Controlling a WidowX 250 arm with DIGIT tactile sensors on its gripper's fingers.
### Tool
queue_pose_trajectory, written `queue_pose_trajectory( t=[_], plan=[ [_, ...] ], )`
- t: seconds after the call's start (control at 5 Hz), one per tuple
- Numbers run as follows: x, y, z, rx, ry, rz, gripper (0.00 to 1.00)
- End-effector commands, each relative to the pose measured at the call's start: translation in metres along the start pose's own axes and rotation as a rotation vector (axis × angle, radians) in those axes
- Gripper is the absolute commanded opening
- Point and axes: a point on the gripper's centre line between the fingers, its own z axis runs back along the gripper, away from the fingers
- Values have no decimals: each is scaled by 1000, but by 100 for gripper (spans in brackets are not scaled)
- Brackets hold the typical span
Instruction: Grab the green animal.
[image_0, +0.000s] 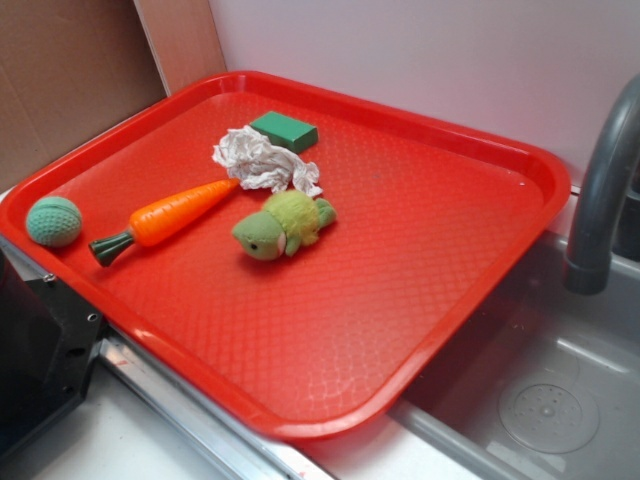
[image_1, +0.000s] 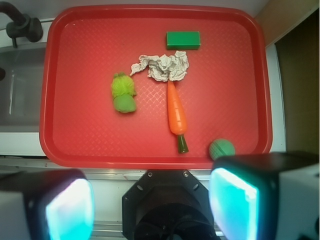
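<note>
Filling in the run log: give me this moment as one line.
phase: pre-approach | tool: open, high above tray, holding nothing | target: green animal untouched, between carrot and sink

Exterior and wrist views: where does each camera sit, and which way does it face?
Exterior: sits off one corner of the red tray, looking down at an angle; the robot's black base shows at the left edge.
Wrist: sits high on the arm, looking straight down; the open gripper fills the bottom edge.
Shared: the plush turtle, carrot, crumpled paper, green block, knitted ball, tray and faucet.
</note>
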Motion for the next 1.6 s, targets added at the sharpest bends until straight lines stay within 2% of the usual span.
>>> queue_pose_trajectory(
  t=[0.0,0.2,0.4,0.6,0.8,1.0,1.2,1.4],
  plan=[
    [0,0,0,0,0,0,100],
    [9,-5,-14,-40,-53,108,100],
    [19,-10,-33,-33,-112,229,100],
    [32,-13,-56,-56,-155,246,100],
    [43,-17,-84,-37,-167,262,100],
    [50,-29,-119,-73,-143,218,100],
    [55,-32,-154,-39,-102,217,100],
    [56,-31,-188,35,-54,197,100]
  ],
)
